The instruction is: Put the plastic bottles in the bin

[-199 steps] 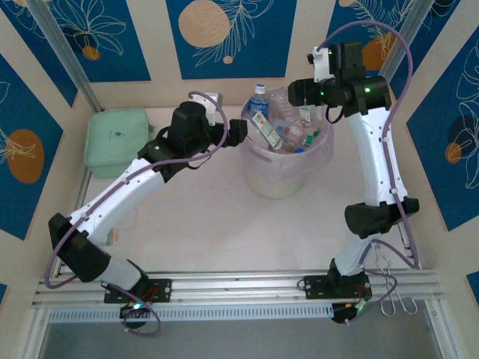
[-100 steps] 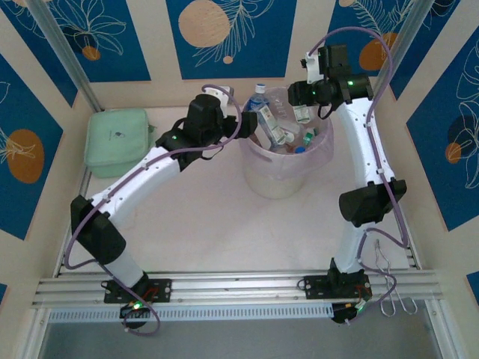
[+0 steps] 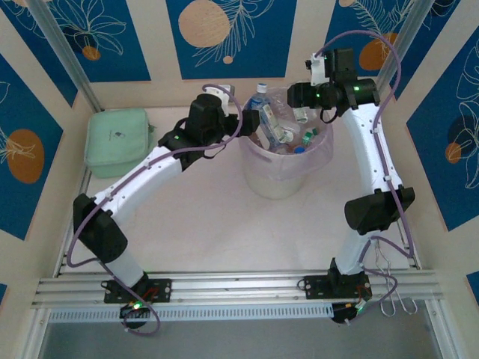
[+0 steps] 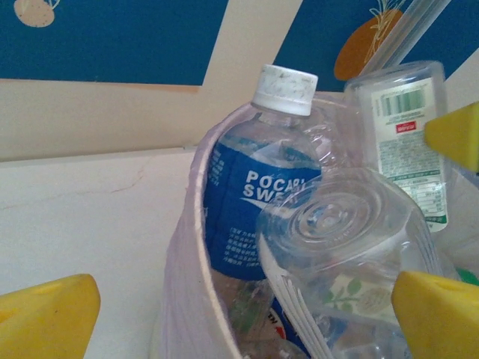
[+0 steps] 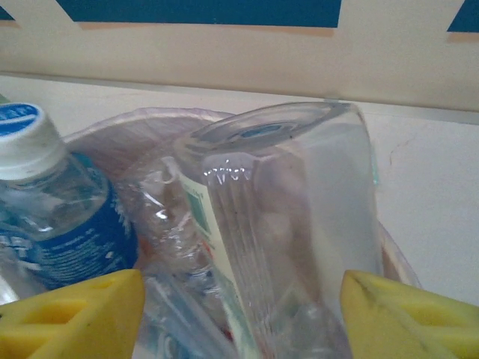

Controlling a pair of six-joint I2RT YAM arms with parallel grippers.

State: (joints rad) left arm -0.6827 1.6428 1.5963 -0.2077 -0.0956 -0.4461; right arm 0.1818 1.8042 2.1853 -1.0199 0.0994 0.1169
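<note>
1. A mint-green pouch (image 3: 116, 142) is lying at the far left corner of the table (image 3: 202, 217).
2. The left gripper (image 4: 243, 314) is hovering at the bin's left rim. Its fingers are spreading wide and holding nothing, with the rim and a bottle's base sitting between them.
3. The bin (image 3: 288, 183) is standing at the table's far middle, brimming with plastic bottles (image 3: 288, 134). A blue-labelled bottle (image 4: 258, 202) is leaning against its far-left wall.
4. The right gripper (image 5: 243, 307) is reaching over the bin's far right rim. Its fingers are flanking an upended clear bottle (image 5: 299, 224); I cannot tell whether they are pressing on it.
</note>
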